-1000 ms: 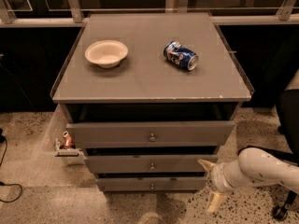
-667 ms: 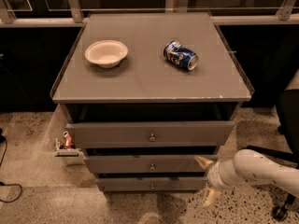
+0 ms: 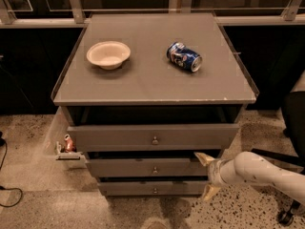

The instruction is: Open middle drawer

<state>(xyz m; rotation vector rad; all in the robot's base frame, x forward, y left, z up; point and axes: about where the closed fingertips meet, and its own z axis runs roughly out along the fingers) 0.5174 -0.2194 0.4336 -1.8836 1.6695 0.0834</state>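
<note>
1. Against the frame a second ago, we find the gripper [image 3: 207, 175] shifted left and slightly up, nearer the right end of the middle drawer [image 3: 124, 168]. The bowl [image 3: 108, 54] and the can [image 3: 184, 57], which lies on its side, sit unchanged on the worktop [image 3: 143, 82].
2. The white arm [image 3: 267, 173] reaches in low from the lower right, its wrist toward the drawer fronts.
3. The fingers [image 3: 204, 159] are apart. The upper one points up-left at the middle drawer's top right corner, and the lower one angles down beside the lowest front [image 3: 128, 189]. We cannot tell whether either touches.
4. The middle drawer is the second of three grey fronts, with its knob [image 3: 154, 169] at centre.
</note>
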